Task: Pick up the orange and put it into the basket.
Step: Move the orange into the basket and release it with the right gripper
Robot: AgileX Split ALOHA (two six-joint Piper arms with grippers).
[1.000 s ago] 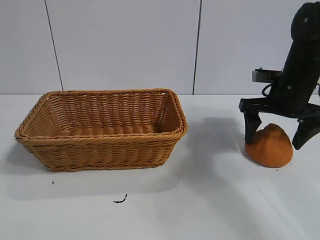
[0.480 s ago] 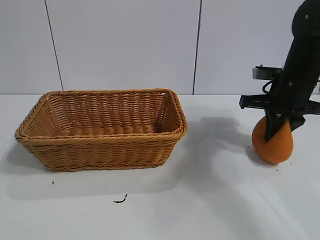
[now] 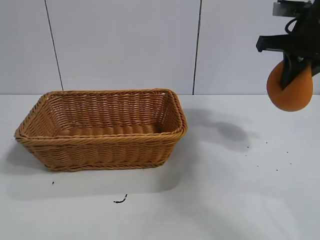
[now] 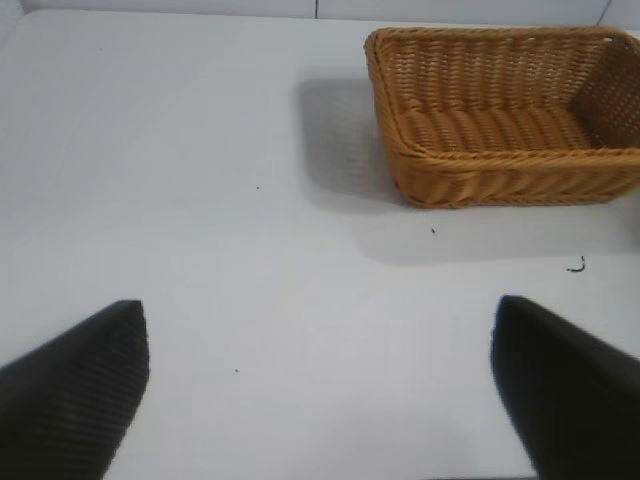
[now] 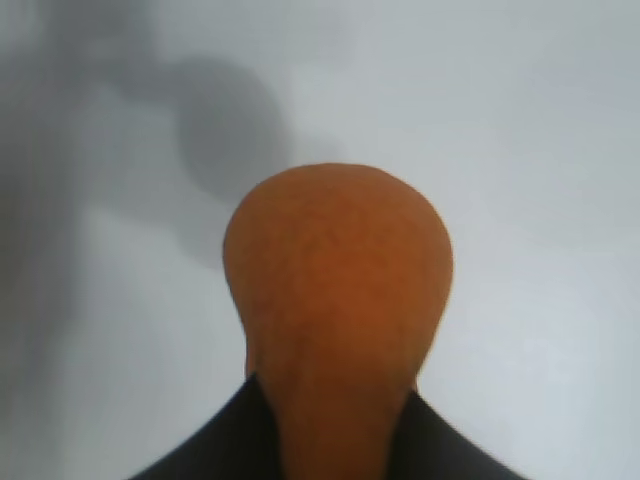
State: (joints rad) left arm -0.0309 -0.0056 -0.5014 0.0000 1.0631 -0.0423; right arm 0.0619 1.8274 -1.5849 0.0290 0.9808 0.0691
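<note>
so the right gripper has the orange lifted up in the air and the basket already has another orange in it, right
Not quite. The right gripper does hold the orange lifted off the table, but the basket has nothing in it. The exterior view shows only bare wicker inside.

Orange (image 3: 291, 92) held aloft, well right of upright wicker basket (image 3: 102, 129).

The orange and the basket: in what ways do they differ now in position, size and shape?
The orange hangs in the air, clamped in the right gripper, while the basket stands on the table. The orange is small; the basket is several times wider. The orange is rounded and smooth-looking; the basket is rectangular, woven, with flared sides. The basket holds nothing visible. Both have warm orange-brown tones.
</note>
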